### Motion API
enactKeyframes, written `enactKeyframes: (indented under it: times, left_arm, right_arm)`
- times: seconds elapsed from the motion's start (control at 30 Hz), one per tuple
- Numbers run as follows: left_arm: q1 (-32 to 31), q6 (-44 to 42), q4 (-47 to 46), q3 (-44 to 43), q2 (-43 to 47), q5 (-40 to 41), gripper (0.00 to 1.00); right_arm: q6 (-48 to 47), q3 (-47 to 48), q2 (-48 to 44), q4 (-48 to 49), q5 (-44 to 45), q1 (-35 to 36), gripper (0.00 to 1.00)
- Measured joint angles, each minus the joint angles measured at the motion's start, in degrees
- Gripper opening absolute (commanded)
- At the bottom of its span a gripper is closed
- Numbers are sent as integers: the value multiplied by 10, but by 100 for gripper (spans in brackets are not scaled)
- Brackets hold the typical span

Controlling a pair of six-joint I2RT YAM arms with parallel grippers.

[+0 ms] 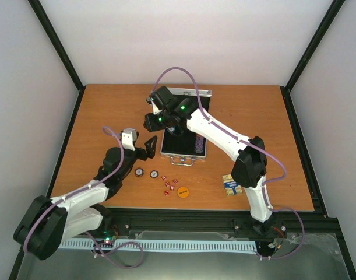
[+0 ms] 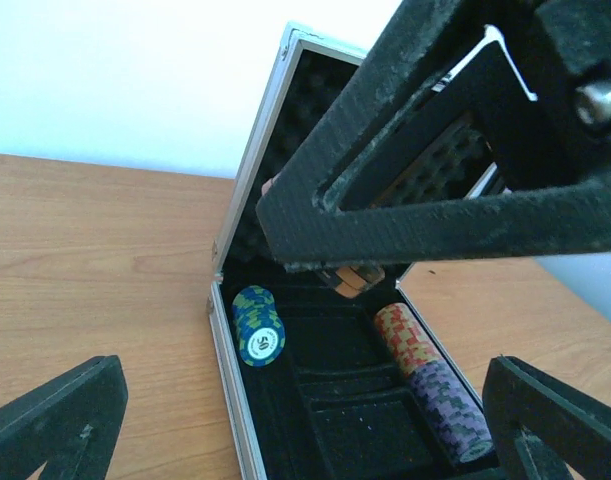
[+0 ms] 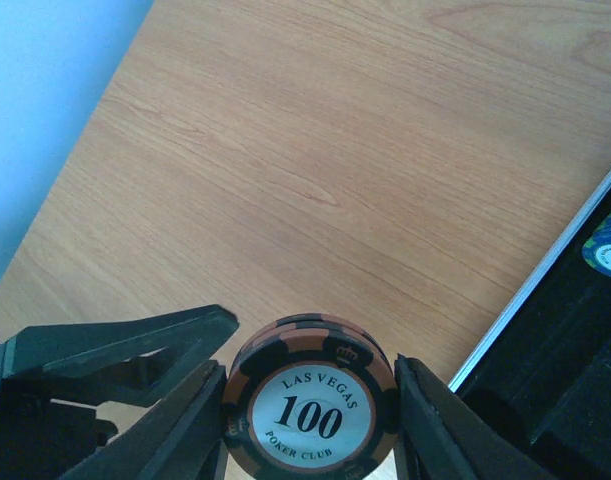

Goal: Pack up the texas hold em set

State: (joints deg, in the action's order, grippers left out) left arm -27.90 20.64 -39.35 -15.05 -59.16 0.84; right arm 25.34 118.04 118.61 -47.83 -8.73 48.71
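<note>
The silver case [image 1: 195, 147] lies open mid-table, its lid [image 1: 192, 93] raised at the back. In the left wrist view its black lining [image 2: 355, 420] holds a blue chip stack [image 2: 257, 325], an orange-red stack [image 2: 409, 338] and a purple stack [image 2: 450, 410]. My right gripper [image 3: 310, 420] is shut on a short stack of orange-and-black "100" chips [image 3: 310, 405], hanging just left of the case's rim [image 3: 545, 275]. My left gripper [image 1: 150, 146] stands open at the case's near left corner, holding nothing. Two chips [image 1: 140, 172] [image 1: 154, 173], red dice [image 1: 169, 185], the orange disc [image 1: 183, 191] and the card deck [image 1: 231, 185] lie on the table.
The right arm [image 1: 221, 133] stretches diagonally over the case. White walls with black posts [image 1: 64, 52] enclose the wooden table [image 1: 108, 105] on three sides. The loose pieces lie between the case and the near edge.
</note>
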Motion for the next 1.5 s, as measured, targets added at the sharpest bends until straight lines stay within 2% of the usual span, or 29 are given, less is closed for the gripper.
enactKeyframes:
  times: [0.6, 0.87, 1.03, 1.3, 1.5]
  left_arm:
    - [-9, 7, -132, -28, -97, 55, 100]
    - [-12, 16, -179, -41, -144, 80, 93]
    - [-14, 15, -203, -47, -165, 91, 93]
    - [-14, -20, -207, -68, -164, 114, 100]
    - [-14, -63, -217, -73, -157, 126, 100]
  right_arm:
    - [0, 3, 0, 1, -9, -5, 14]
    - [0, 4, 0, 8, -11, -10, 14]
    - [0, 6, 0, 14, -12, -12, 14]
    - [7, 16, -3, 25, -33, -21, 14]
    - [22, 19, -7, 31, -58, -25, 13]
